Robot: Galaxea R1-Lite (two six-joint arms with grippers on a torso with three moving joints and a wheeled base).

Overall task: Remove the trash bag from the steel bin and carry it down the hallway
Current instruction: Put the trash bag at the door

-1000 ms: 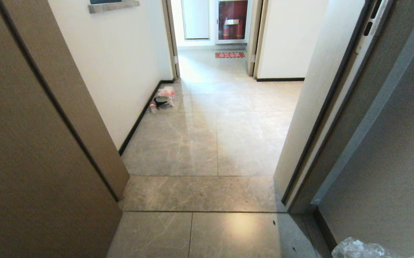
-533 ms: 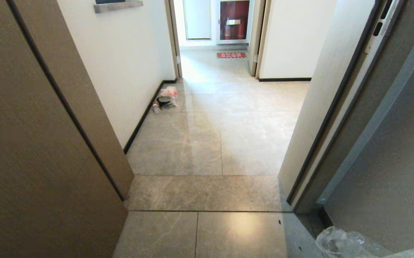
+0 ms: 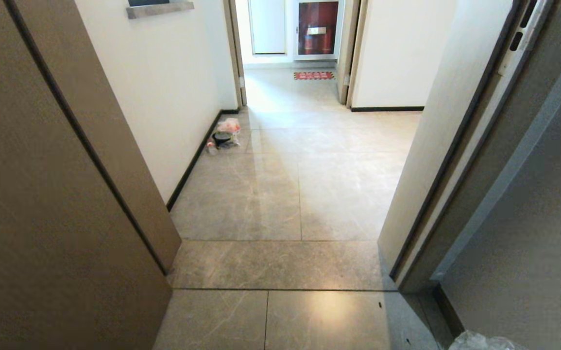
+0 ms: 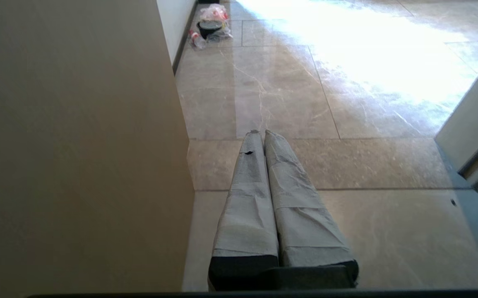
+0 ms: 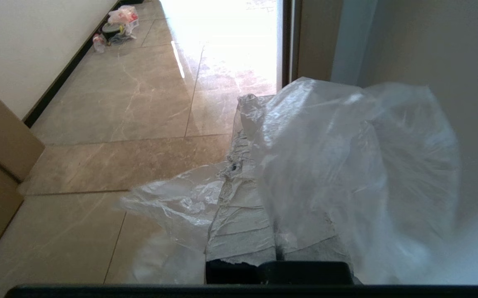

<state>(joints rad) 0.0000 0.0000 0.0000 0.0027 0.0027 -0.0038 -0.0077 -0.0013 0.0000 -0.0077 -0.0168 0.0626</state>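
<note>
The carrying step was in hand: the right pincer (image 5: 255, 136) pinched the bag (image 5: 346, 165), low at the near right of a doorway. The left pincer (image 4: 259, 134) hung pressed together, empty. Next: drive straight down the hallway (image 3: 299, 194), clear of both door frames.

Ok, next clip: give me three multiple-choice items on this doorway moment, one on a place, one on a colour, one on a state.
1. Where does the small pile of rubbish lie?
A. by the left wall's baseboard
B. mid-hallway
C. on the red mat

2. What colour is the trash bag?
A. black
B. clear
C. green

3. How is the left gripper?
A. open, empty
B. shut on a bottle
C. shut, empty

Answers: 1 A, it sits against the black baseboard; 2 B, the wall shows through it; 3 C, its wrapped fingers meet with nothing between.
</note>
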